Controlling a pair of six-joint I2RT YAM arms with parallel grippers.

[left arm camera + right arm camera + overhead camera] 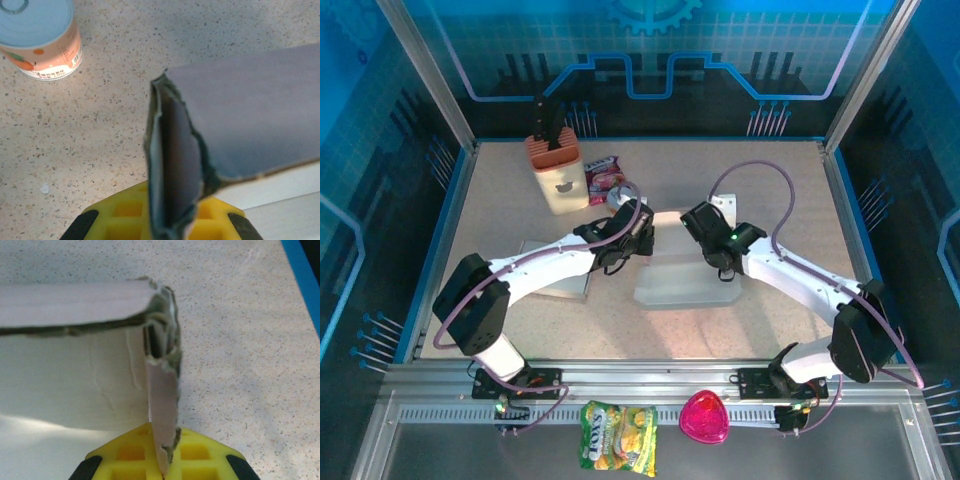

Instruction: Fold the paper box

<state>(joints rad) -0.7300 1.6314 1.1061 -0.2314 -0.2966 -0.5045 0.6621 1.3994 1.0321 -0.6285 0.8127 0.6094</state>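
The paper box (685, 272) is a pale grey cardboard piece in the middle of the table, between my two grippers. My left gripper (638, 240) is at its left end. In the left wrist view the yellow jaws (170, 226) are shut on an upright side flap (172, 165), and the long panel (250, 110) runs off to the right. My right gripper (712, 250) is at the right end. Its jaws (167, 466) are shut on the thin right side flap (162, 405), and a long wall (75, 302) stands over the box floor (75, 385).
A flat grey sheet (555, 272) lies under the left arm. At the back left stand a knife block (552, 172), a snack bag (603, 178) and a can (40, 40). On the front rail lie a yellow snack bag (618, 436) and a pink object (704, 417).
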